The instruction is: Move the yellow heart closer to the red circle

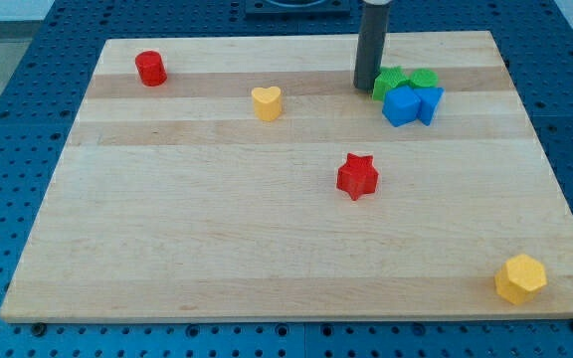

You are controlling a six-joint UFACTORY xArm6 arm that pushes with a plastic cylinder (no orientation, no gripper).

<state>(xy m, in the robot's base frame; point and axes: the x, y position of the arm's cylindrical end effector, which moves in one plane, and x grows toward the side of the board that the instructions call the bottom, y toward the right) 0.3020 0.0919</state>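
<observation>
Here my tip (367, 88) is resting on the wooden board (267, 249) near the view's top, just left of a small cluster of green and blue blocks. It is a plain dark rod, so it is neither spread, pressed together, nor pinching anything; it is touching or nearly touching the nearest green block (388, 82), though I cannot tell which. A second green block (424, 79) is sitting just right of the first, and two blue blocks are crowding below them: a blue cube (401, 105) and another blue block (430, 102) whose shape I cannot make out.

The yellow heart (267, 101) is lying well to the view's left of my tip, standing alone. The red circle (151, 68) is sitting farther left and a little higher, near the board's top left corner, apart from the heart. A red star (357, 176) is lying near the middle of the board, below my tip. A yellow hexagon (520, 278) is sitting near the bottom right corner. The board is holding every block loose on its flat top, with a blue pegboard table (8, 149) surrounding it.
</observation>
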